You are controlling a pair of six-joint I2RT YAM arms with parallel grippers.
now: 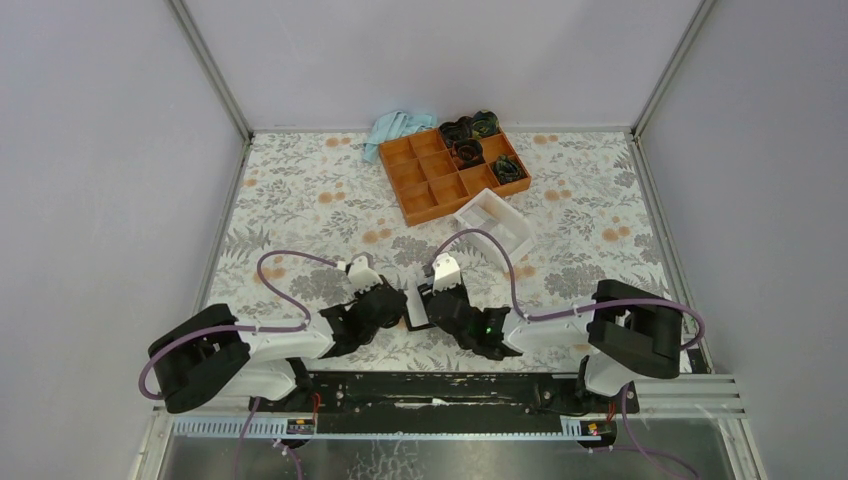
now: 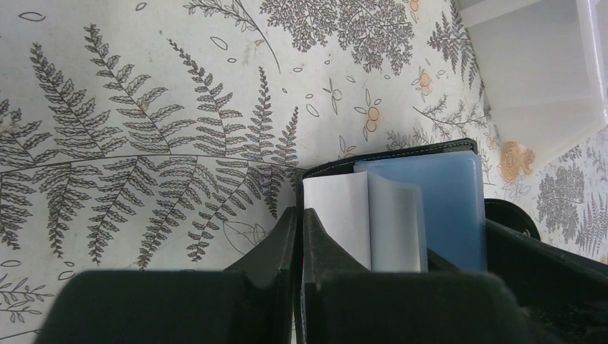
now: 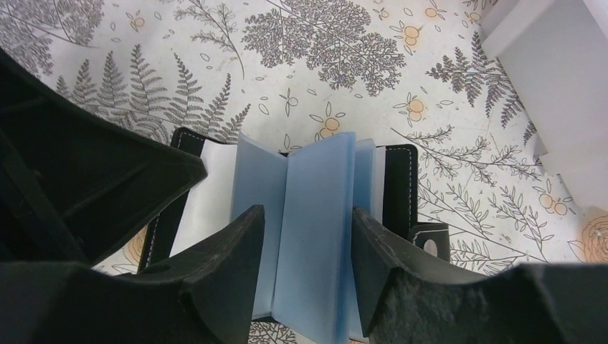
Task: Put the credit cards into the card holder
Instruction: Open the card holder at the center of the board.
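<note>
Between left hand [image 2: 300, 218], right hand [image 3: 305, 226]: one open card holder [image 3: 317, 172].

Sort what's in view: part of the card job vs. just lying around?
Job: card holder, open; left tool shut on its cover edge; right tool open astride its blue sleeves. No credit cards visible.
Lying about: orange tray, white box, blue cloth.

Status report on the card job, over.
Left gripper shut on card holder cover. Right gripper open, straddling blue sleeves. No credit cards visible. Nothing blocking.
</note>
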